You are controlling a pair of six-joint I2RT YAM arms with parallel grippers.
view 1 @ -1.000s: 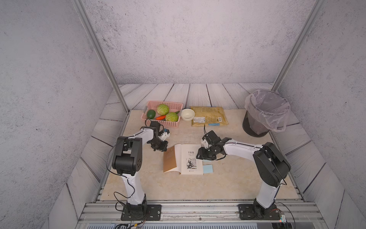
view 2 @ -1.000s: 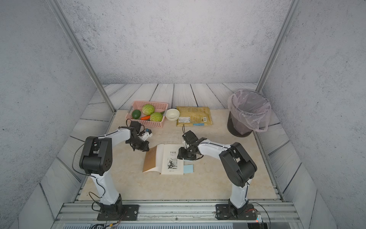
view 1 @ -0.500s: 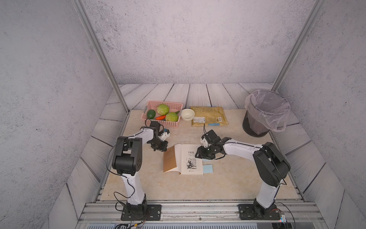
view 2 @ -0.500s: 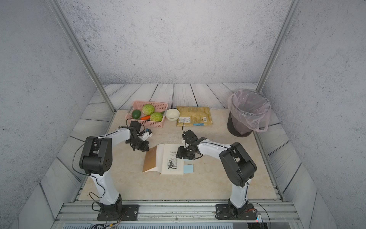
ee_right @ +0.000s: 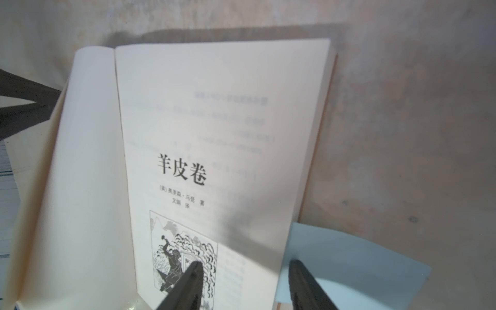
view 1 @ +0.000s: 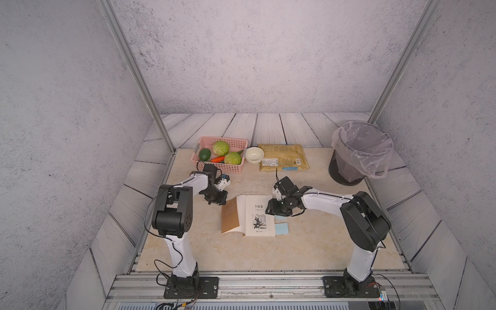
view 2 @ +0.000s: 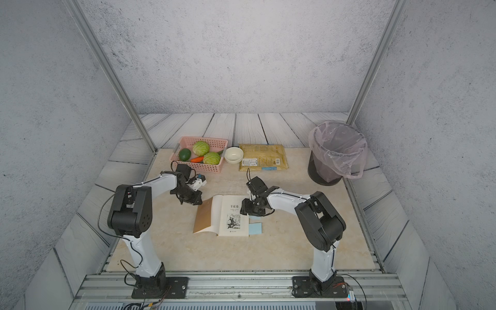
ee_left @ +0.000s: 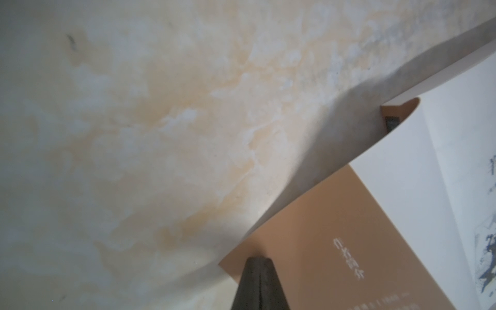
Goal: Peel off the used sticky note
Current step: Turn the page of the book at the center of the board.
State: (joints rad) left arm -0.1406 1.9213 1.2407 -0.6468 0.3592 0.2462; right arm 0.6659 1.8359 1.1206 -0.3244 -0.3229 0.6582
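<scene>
Left arm [view 1: 193,182], right arm [view 1: 322,200]: white links, black joints, thin black cables; right gripper [ee_right: 244,264] fingers [ee_right: 185,287] dark, tapered.

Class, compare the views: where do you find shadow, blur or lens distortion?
Right wrist view: a shadow crosses the page toward the sticky note; the fingers are blurred. Left wrist view: soft throughout, the lifted cover shades the table. In both top views: sharp, evenly lit, the frame posts splay outward.

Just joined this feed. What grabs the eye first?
The open book lies at the centre of the table, a blue note poking from its right edge. The right gripper hangs open over that note; the left gripper is shut at the brown cover.
</scene>
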